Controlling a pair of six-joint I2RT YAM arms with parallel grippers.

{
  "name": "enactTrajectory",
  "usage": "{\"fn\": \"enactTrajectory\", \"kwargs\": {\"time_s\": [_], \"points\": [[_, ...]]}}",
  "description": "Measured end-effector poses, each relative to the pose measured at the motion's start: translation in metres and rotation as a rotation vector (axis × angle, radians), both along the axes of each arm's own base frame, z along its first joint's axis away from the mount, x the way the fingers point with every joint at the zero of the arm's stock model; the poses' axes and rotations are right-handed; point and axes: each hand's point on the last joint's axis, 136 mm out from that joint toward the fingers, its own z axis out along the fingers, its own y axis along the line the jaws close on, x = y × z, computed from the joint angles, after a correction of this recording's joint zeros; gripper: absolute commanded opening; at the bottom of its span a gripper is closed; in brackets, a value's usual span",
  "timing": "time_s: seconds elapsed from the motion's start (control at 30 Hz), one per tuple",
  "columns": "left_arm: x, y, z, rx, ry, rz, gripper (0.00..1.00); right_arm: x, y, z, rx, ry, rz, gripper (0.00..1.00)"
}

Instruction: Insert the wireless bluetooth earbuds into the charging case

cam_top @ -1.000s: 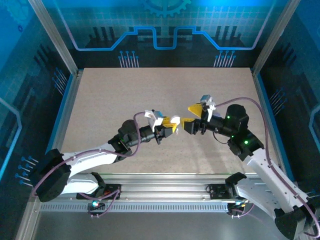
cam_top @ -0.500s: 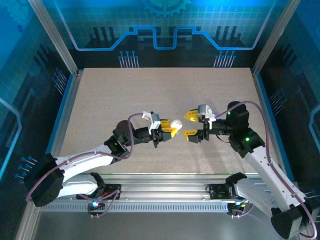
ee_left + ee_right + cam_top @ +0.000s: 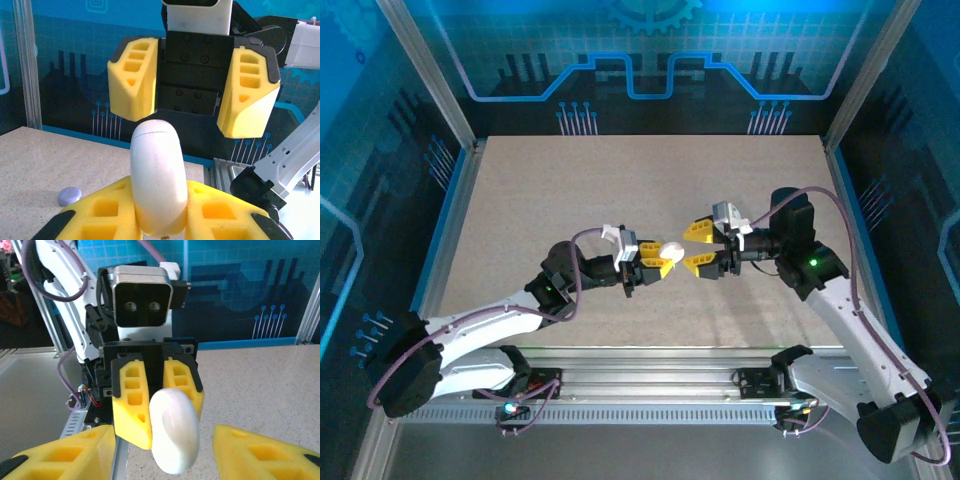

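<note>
My left gripper (image 3: 663,258) is shut on the white, oval charging case (image 3: 672,249), whose lid is closed. The case (image 3: 156,175) stands up between the yellow fingers (image 3: 100,212), rounded end pointing away. My right gripper (image 3: 698,247) faces it head-on, open, its fingers (image 3: 134,80) just beyond the case's tip and apart from it. In the right wrist view the case (image 3: 174,435) sits between my two spread right fingers (image 3: 65,452), held by the left gripper (image 3: 157,390) behind it. A small pale purple rounded piece (image 3: 69,196) lies on the table; I cannot tell whether it is an earbud.
Both grippers hover above the speckled beige table (image 3: 570,190) near its middle. Blue glass walls and aluminium posts (image 3: 455,100) fence the table. A metal rail (image 3: 650,385) runs along the near edge.
The right gripper has swung level and drawn up to face the left one, its jaws narrowing somewhat. The left gripper has shifted slightly, still holding the case.
</note>
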Motion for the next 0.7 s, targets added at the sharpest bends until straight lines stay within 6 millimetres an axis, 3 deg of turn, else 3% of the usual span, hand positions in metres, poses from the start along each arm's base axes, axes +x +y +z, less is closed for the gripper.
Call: {"fn": "enactTrajectory", "kwargs": {"time_s": [0.5,0.7], "points": [[-0.003,0.000,0.001,-0.001,-0.004,-0.014,0.20,0.005,0.010,-0.014,-0.031,0.079,0.048,0.51],[-0.003,0.000,0.003,-0.002,-0.016,-0.013,0.19,0.002,0.015,-0.011,-0.037,0.074,0.088,0.38]]}}
